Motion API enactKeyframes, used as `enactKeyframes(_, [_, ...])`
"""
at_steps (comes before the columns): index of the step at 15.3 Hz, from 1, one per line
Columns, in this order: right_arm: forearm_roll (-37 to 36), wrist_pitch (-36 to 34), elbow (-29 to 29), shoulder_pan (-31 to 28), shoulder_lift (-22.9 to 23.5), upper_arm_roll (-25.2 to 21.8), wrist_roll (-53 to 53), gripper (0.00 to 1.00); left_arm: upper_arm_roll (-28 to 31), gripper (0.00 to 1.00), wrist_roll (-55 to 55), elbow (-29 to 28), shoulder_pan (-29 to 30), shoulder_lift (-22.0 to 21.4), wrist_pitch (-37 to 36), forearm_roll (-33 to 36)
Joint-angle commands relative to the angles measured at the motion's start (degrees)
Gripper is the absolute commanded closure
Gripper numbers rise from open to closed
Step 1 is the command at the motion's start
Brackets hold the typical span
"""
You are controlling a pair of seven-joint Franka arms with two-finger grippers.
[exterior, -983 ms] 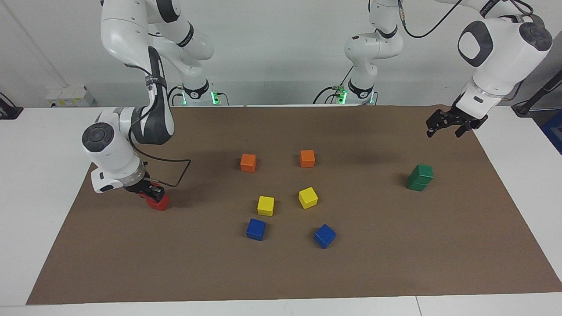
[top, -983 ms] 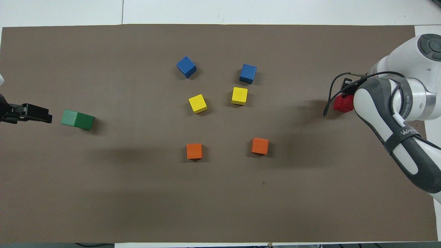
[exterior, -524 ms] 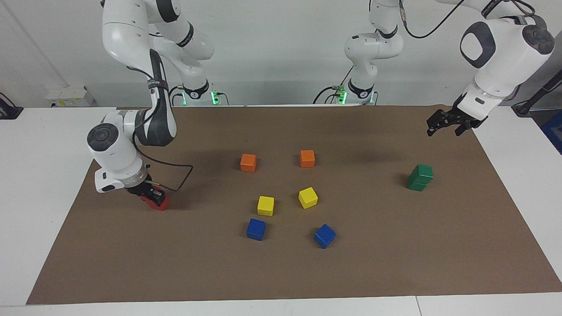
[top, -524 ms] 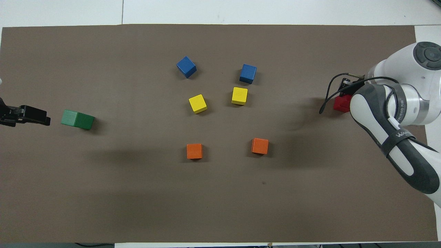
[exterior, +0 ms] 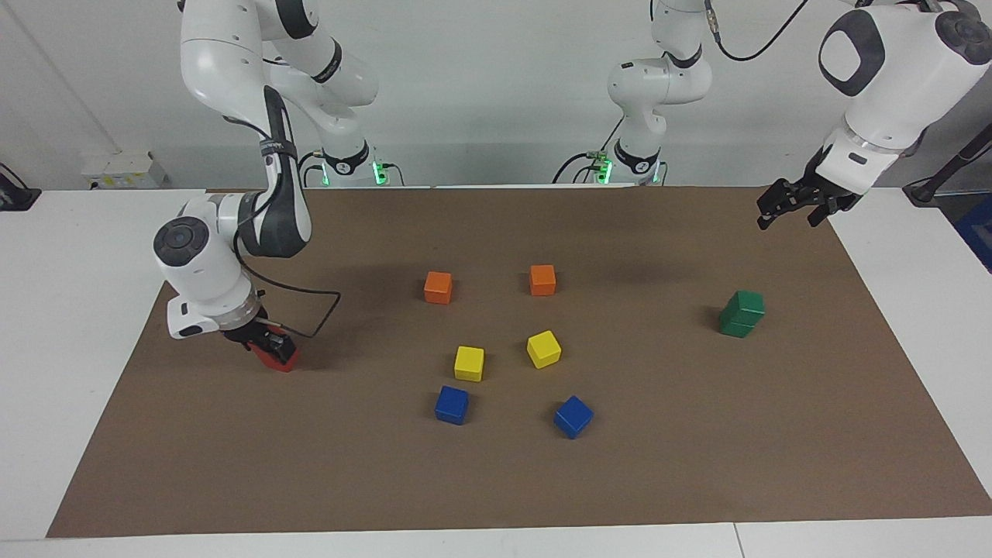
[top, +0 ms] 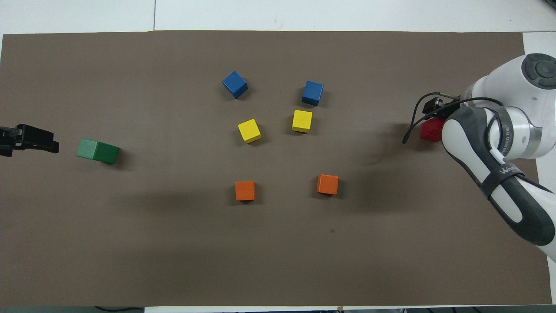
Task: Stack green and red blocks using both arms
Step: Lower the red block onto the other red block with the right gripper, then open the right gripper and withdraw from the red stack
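Two green blocks (exterior: 742, 313) stand stacked one on the other toward the left arm's end of the table; from above the green stack (top: 97, 151) shows as one leaning pair. My left gripper (exterior: 788, 221) (top: 51, 144) hangs open and empty, raised over the mat's edge beside that stack. At the right arm's end, my right gripper (exterior: 271, 346) is down on a red block (exterior: 284, 362) (top: 431, 131). The hand and wrist hide most of the red, so I cannot tell how many red blocks are there.
A brown mat (exterior: 496, 480) covers the table. In its middle sit two orange cubes (exterior: 438, 287) (exterior: 542, 280), two yellow cubes (exterior: 469, 363) (exterior: 543, 349) and two blue cubes (exterior: 452, 404) (exterior: 573, 416). A black cable (exterior: 314, 314) loops from the right wrist.
My left gripper has risen and drawn away from the green stack. The right wrist has hardly moved over the red block, which has stayed in place.
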Motion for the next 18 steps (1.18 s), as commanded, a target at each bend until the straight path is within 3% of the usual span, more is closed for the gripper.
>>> enactKeyframes(1, [0.73, 0.97, -1.57, -0.74, -1.6, 0.5, 0.58, 0.0, -1.26, 0.0, -3.09, 2.36, -0.58, 1.44, -2.07, -0.17])
enactKeyframes(3, [0.47, -2.0, -0.34, 0.22, -2.91, 0.5, 0.23, 0.0, -2.15, 0.0, -4.33, 2.28, -0.58, 1.36, -1.55, 0.1])
enactKeyframes(8, [0.29, -22.2, 11.87, 3.47, -8.17, 1.02, -1.52, 0.0, -2.06, 0.0, -4.33, 2.01, -0.93, 1.01, -1.72, 0.1])
enactKeyframes(11, [0.91, -27.66, 11.88, 3.91, -16.78, 1.55, -5.12, 0.0, -1.8, 0.0, -4.25, 1.93, -0.84, 0.74, -1.98, 0.1])
enactKeyframes(14, [4.85, -32.76, 11.8, 3.74, -22.15, 1.55, -7.84, 0.0, -1.53, 0.0, -4.25, 1.92, -0.84, 0.83, -1.54, 0.18])
enactKeyframes(18, [5.04, -37.86, 11.62, 3.48, -24.62, 1.37, -12.6, 0.0, -1.44, 0.0, -4.16, 2.36, -0.84, 0.83, -2.06, 0.27])
